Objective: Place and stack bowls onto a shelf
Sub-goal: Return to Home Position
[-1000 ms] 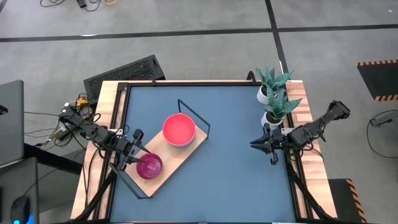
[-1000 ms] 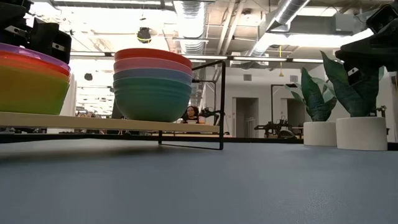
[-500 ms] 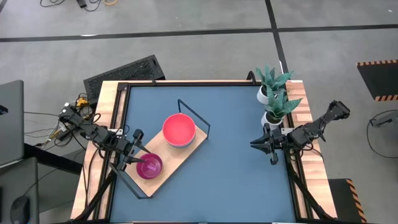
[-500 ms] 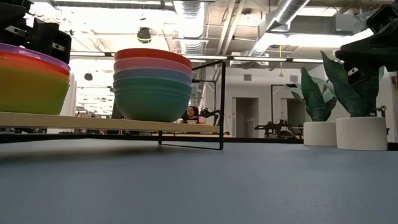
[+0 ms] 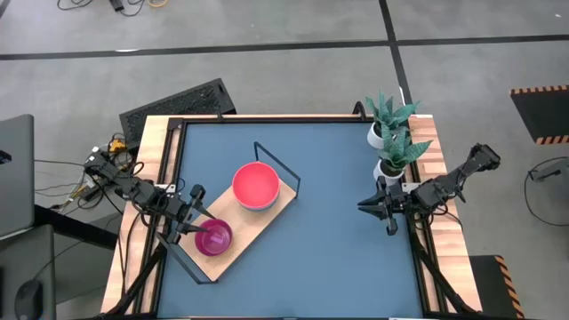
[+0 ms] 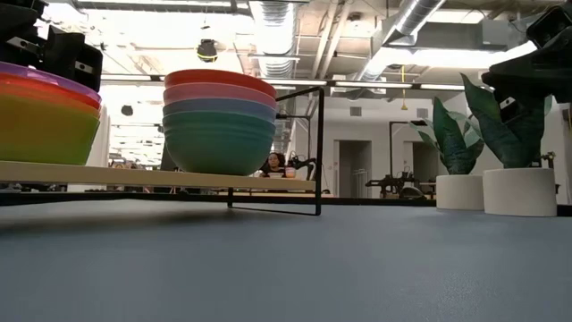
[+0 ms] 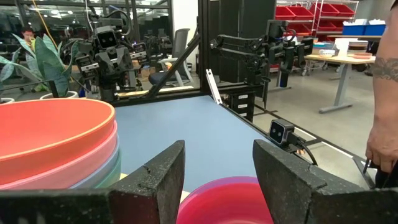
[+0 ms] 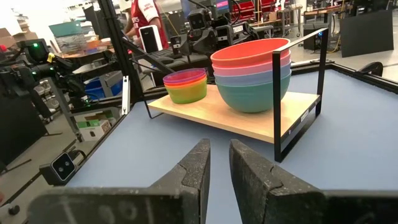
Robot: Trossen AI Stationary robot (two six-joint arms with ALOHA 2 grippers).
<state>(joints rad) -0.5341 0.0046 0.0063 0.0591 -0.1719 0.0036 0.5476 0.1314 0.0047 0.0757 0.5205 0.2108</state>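
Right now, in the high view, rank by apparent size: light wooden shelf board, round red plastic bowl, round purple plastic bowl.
1. light wooden shelf board
2. round red plastic bowl
3. round purple plastic bowl

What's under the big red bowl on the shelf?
Nested under the big red bowl: a pink bowl, then a blue bowl, then a teal-green bowl sitting on the wooden shelf. Only their outer walls show; their insides are covered.

Robotics lab in an open industrial hall, exposed ceiling ducts (image 6: 268, 22), further robot arms (image 7: 245, 50) on black frames, racks of red bins (image 7: 297, 10), work desks (image 7: 348, 62), grey concrete floor (image 5: 293, 80), cables (image 5: 105, 149) beside the bench (image 5: 311, 240).
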